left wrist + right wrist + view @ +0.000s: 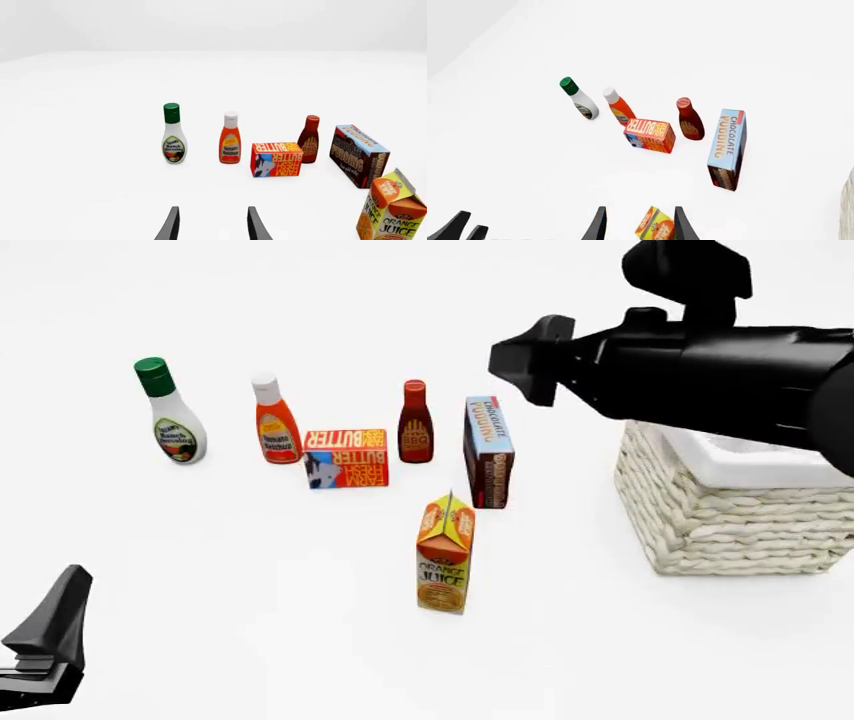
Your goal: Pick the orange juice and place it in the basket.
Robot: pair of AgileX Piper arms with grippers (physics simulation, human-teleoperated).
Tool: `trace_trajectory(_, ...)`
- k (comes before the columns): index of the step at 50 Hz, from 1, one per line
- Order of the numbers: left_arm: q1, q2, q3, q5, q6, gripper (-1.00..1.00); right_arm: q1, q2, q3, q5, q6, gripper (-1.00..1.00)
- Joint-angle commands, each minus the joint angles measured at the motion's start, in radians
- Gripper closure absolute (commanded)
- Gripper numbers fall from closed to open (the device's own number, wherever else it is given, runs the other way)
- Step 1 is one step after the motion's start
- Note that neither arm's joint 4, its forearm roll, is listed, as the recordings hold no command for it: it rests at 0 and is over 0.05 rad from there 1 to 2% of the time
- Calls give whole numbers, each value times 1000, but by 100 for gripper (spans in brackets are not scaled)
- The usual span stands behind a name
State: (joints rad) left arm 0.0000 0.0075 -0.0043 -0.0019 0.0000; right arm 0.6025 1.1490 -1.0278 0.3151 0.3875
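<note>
**Carton upright, both grippers apart and empty**

Orange juice (445,554) standing on the white table (240,570), long axis vertical, yellow-orange gable ridge up, lettered face turned toward the arms' side. Nearest the arms among the groceries, just in front of the chocolate pudding box (487,451), well apart from the basket (721,510) on the right. Butter box (346,458), ketchup bottle (276,421), ranch bottle (170,413) and dark sauce bottle (415,422) lined up behind.

Left gripper (213,224) spread open, holding nothing, low at front left. Right gripper (639,223) likewise parted, raised above the carton, touching nothing.
</note>
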Motion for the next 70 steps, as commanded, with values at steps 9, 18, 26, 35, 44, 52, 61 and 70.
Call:
trace_trajectory(9,0,0,0,0,0,-100,25,109,-198,218,58,-100)
trace_trajectory(18,0,0,0,0,0,-100,17,215,-281,252,41,-100)
trace_trajectory(26,0,0,0,0,0,-100,-3,296,-335,291,62,-100)
trace_trajectory(35,0,0,0,0,0,-100,-47,397,-398,352,53,-100)
trace_trajectory(44,0,0,0,0,0,-100,-67,444,-427,385,69,-100)
trace_trajectory(52,0,0,0,0,0,-100,-55,472,-407,396,112,-100)
trace_trajectory(61,0,0,0,0,0,-100,12,437,-333,373,263,-100)
trace_trajectory(70,0,0,0,0,0,-100,47,399,-280,375,316,-100)
